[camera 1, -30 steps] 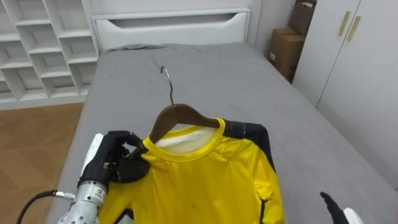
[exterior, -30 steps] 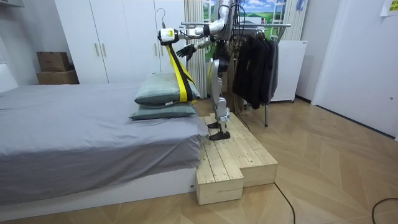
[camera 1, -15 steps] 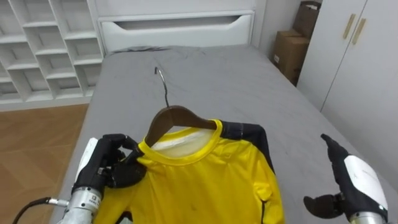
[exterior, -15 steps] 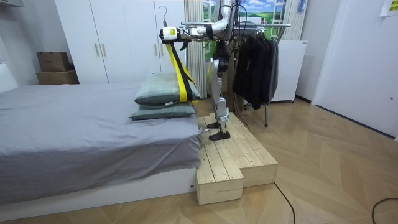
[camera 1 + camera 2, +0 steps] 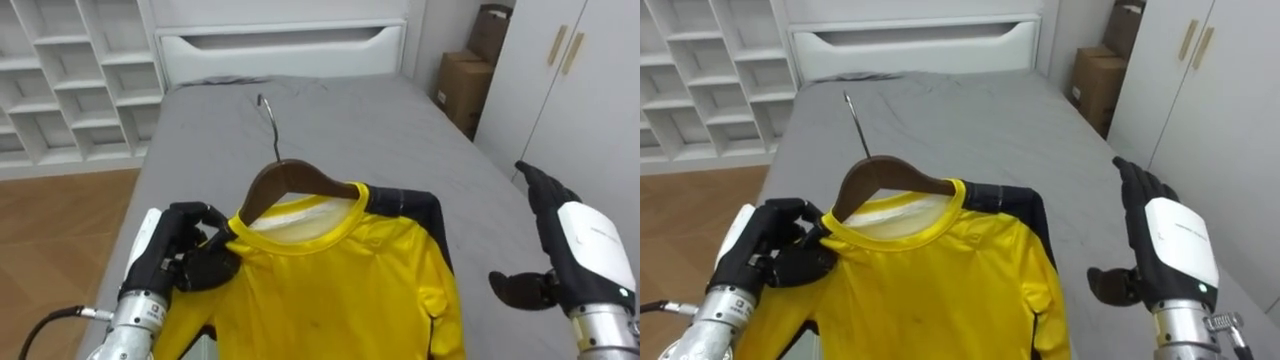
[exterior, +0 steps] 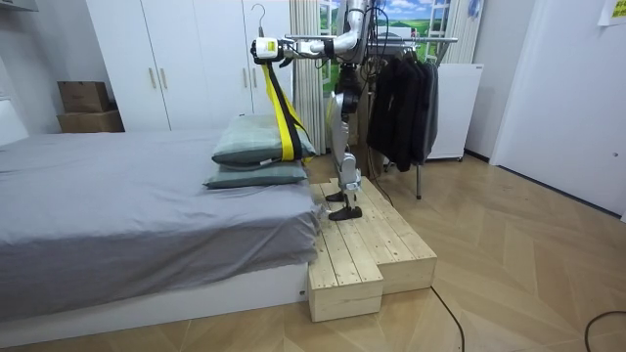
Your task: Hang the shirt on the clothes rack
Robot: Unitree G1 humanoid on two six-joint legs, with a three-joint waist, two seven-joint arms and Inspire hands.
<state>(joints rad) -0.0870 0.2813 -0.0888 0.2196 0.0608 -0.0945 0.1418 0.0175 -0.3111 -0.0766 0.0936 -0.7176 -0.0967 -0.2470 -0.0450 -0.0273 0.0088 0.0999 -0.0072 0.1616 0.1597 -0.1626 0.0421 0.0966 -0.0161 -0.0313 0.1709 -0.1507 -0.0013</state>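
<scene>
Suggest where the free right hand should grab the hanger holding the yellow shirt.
I'd take the hanger by its bare wooden crown just under the metal hook, coming in from the robot's right. The rest is under the yellow shirt, and the left hand grips the left shoulder end. The right hand is open on that side.
</scene>
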